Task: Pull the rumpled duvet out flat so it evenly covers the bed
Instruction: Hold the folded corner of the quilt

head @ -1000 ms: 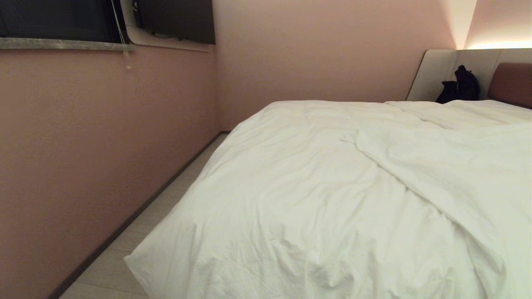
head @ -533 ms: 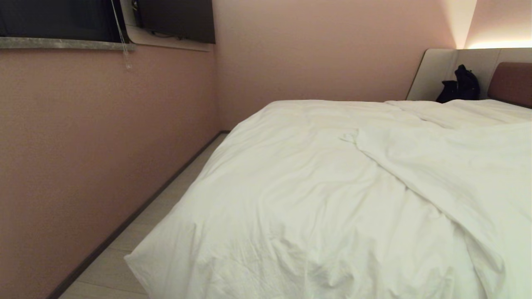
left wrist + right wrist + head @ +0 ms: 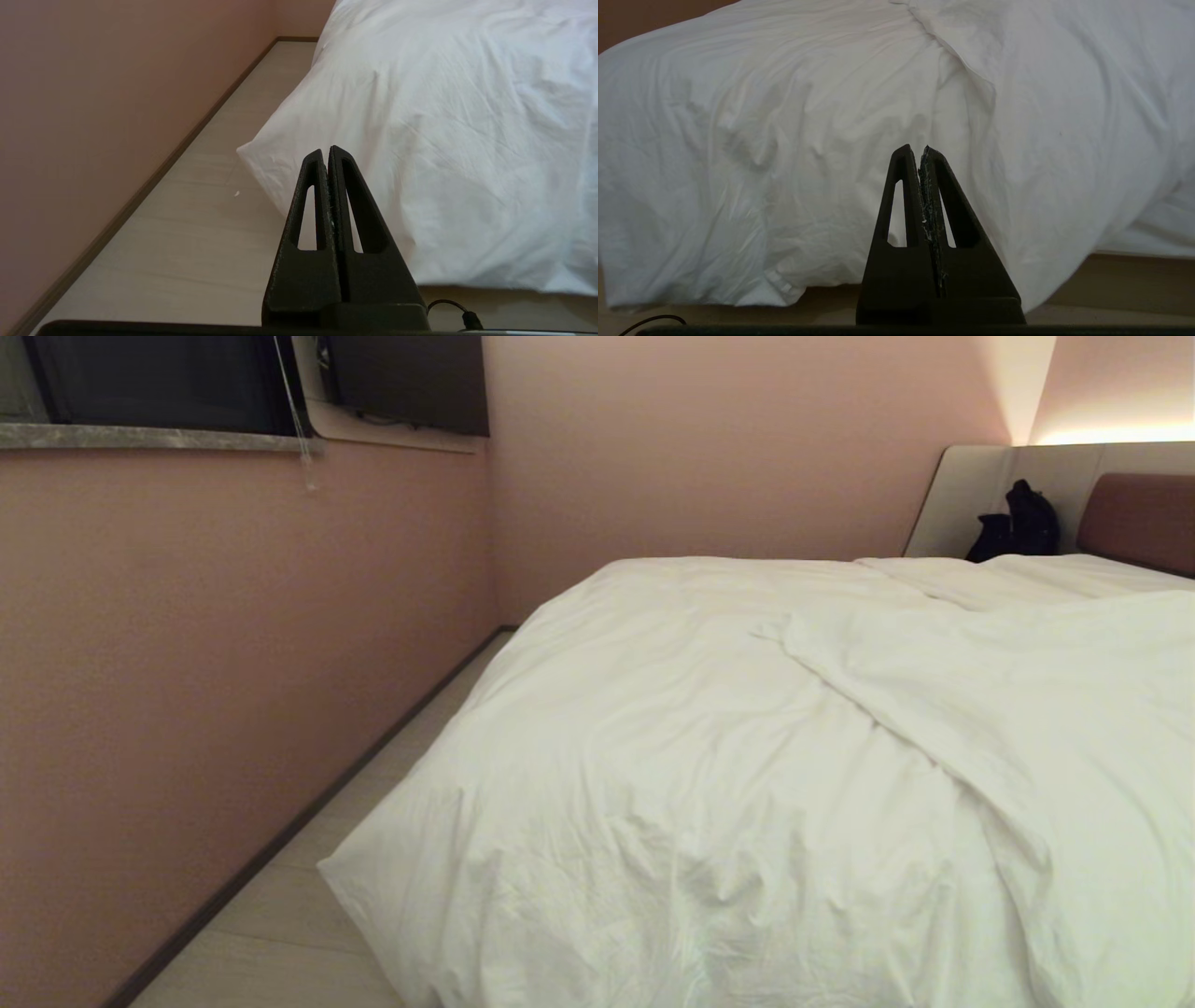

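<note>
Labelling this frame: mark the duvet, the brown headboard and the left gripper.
duvet [image 3: 709,756], head view, on its broad creased middle.
brown headboard [image 3: 1134,518], head view, on its padded face.
left gripper [image 3: 328,150], left wrist view, at its closed fingertips.

Duvet [image 3: 709,756] lies on bed [image 3: 1134,518], folded flap [image 3: 1008,691] lying over its right part. Left gripper [image 3: 328,154] fingertips ahead of duvet's near-left corner, apart. Right gripper [image 3: 920,151] fingertips face duvet's hanging foot edge, floor [image 3: 280,943] below.
</note>
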Tool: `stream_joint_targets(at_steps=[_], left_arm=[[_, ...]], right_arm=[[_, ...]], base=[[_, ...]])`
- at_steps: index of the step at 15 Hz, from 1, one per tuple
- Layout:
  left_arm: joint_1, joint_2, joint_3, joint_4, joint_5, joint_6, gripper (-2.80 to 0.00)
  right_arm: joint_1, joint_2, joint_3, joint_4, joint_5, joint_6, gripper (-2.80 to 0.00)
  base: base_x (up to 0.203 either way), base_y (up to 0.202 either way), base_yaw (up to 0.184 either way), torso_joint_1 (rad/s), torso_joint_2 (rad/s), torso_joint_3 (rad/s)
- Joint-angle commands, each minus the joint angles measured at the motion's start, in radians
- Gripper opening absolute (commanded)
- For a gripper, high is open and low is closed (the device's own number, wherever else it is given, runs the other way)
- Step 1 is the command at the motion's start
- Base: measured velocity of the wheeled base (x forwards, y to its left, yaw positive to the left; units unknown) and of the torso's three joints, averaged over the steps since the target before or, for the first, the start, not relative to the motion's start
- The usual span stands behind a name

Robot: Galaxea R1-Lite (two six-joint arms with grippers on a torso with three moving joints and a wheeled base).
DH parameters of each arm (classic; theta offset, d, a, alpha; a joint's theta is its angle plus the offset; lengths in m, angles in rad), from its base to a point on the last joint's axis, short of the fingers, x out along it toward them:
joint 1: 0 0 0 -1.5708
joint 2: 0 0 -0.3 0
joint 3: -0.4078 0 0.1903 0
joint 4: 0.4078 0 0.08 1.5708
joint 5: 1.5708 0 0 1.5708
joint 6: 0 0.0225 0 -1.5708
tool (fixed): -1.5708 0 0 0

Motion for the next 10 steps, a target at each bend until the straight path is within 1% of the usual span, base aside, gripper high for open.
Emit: stream_joint_targets(at_steps=[1, 4, 5, 10], left_arm=[[0.000, -0.001, 0.000, 0.000, 0.000, 0.001, -2.80], [0.000, -0.001, 0.000, 0.000, 0.000, 0.003, -2.80], [0.000, -0.001, 0.000, 0.000, 0.000, 0.004, -2.80], [0.000, -0.001, 0.000, 0.002, 0.002, 0.007, -2.80]], right_arm=[[0.001, 0.000, 0.000, 0.000, 0.000, 0.000, -2.80], [0.001, 0.000, 0.000, 0.000, 0.000, 0.000, -2.80], [-0.001, 0.000, 0.000, 0.000, 0.000, 0.000, -2.80], [0.001, 0.000, 0.000, 0.000, 0.000, 0.000, -2.80]], base=[[-0.187, 0.000, 0.000, 0.008, 0.00, 0.000], [-0.178, 0.000, 0.002, 0.000, 0.00, 0.000], [-0.099, 0.000, -0.001, -0.004, 0.00, 0.005], [0.000, 0.000, 0.000, 0.000, 0.00, 0.000]])
